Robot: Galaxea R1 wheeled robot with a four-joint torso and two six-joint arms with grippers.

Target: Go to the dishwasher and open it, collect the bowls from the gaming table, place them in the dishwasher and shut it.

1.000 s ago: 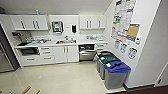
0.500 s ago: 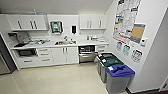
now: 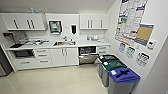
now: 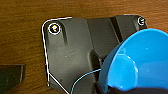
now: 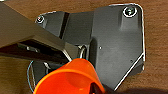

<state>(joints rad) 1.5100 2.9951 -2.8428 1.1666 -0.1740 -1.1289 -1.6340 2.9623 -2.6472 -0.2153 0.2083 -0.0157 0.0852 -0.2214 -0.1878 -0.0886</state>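
Observation:
The dishwasher [image 3: 87, 55] sits under the white counter. Its steel door leans partly open and shows a dark interior. A bright blue bowl [image 4: 140, 62] looms large in the left wrist view, with my left gripper [image 4: 125, 89] shut on its rim at the picture's edge. An orange bowl [image 5: 70, 77] is close up in the right wrist view, and my right gripper [image 5: 98, 89] is shut on its rim. The gaming table is out of view.
Three lidded bins, black [image 3: 106, 60], green [image 3: 113, 66] and blue [image 3: 123, 77], line the right wall beside the dishwasher. White cabinets [image 3: 58, 57] and a counter with a sink [image 3: 62, 43] run along the back wall. Pale open floor [image 3: 55, 80] lies in front.
The whole head picture has shifted a little, so the camera has moved slightly nearer to the kitchenette. The bins now appear a bit larger and lower.

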